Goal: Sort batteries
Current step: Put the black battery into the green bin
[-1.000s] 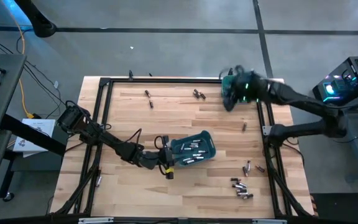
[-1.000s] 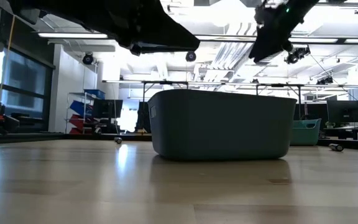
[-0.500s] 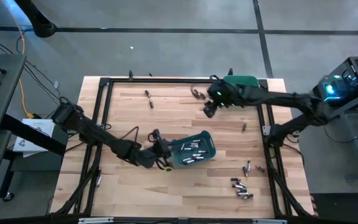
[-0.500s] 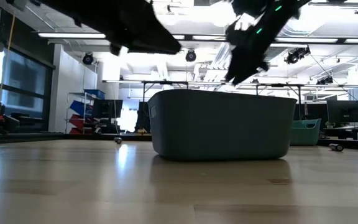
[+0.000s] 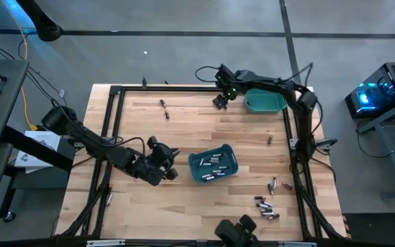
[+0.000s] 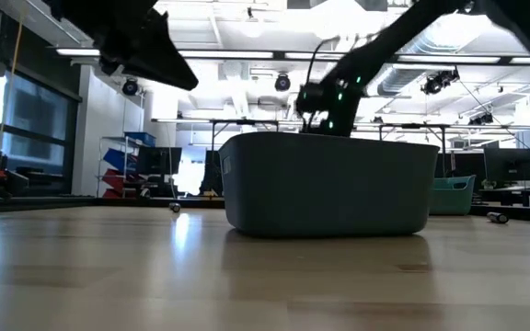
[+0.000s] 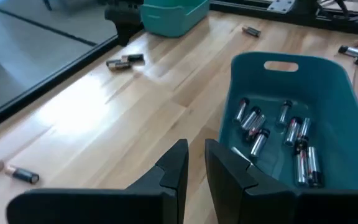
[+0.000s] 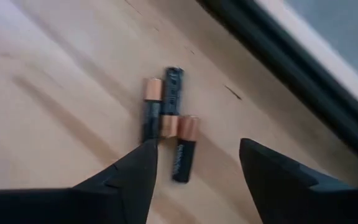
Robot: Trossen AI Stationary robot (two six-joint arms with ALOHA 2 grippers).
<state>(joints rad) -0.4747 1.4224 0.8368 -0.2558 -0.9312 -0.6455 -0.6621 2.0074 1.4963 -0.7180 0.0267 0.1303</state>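
Observation:
Three copper-and-black batteries [image 8: 182, 149] lie close together on the wood by the table's far edge [image 5: 219, 103]. My right gripper [image 8: 196, 152] hangs open just above them, a finger on either side, touching none. A teal bin [image 5: 213, 165] at mid-table holds several batteries [image 7: 278, 134]. My left gripper [image 7: 194, 163] hovers left of that bin [image 5: 170, 165], its fingers a narrow slit apart with nothing between them. A second teal bin [image 5: 265, 101] stands at the far right.
Loose batteries lie at the far left [image 5: 164, 107], by the right rail [image 5: 269, 139] and in a cluster near the right front [image 5: 266, 207]. A black frame [image 5: 115, 92] rims the table. A dark object [image 5: 235, 230] sits at the near edge.
My right gripper has swung from above the far-right bin toward the table's left along the far edge and come down over the three batteries. My left gripper has drawn back from the middle bin's left rim toward the table's left, rising and turning.

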